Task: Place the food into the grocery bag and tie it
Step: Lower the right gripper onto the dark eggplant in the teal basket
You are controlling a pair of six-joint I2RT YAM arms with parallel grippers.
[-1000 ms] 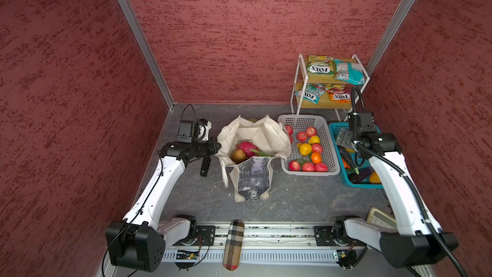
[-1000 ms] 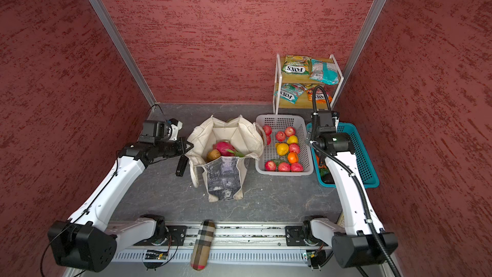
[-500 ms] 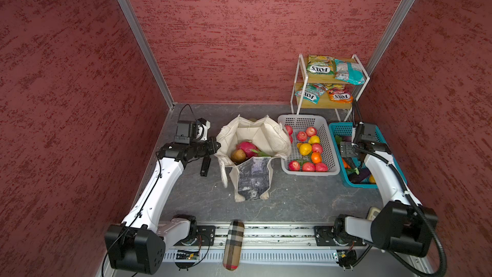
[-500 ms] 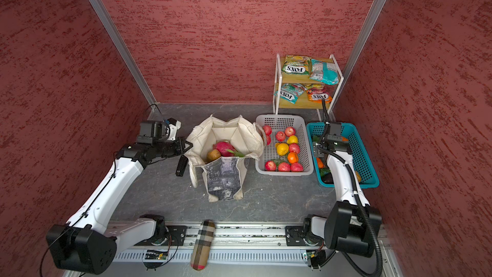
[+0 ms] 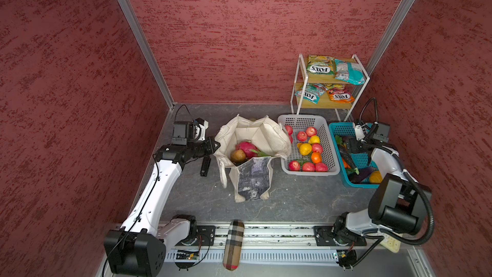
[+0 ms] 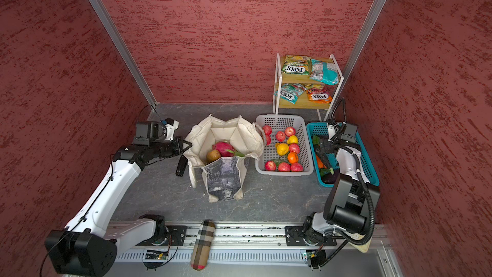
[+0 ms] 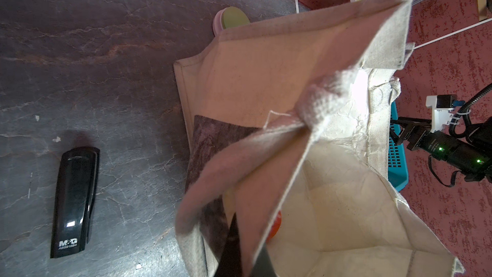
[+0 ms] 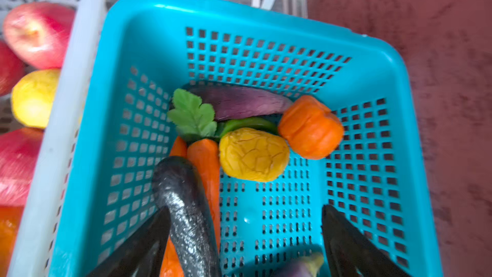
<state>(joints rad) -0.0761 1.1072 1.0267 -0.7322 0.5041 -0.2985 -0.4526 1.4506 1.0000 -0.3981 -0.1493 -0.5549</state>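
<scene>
The left gripper is pressed together on the left rim of the cream canvas tote, which stands open at the centre of both top views. The left wrist view shows the fabric pinched between its dark fingers. Inside the tote a pink dragon fruit and a brown oval fruit lie touching.

The right gripper hangs inside the blue basket at the right of the frame. Its jaws are spread wide and grip nothing. A black eggplant lies just beside 1 finger, against a carrot.

Red apples sit in the white basket between the tote and the blue basket. FOX'S packets lie on the 2-shelf rack at upper right. A black stapler lies just left of the tote.
</scene>
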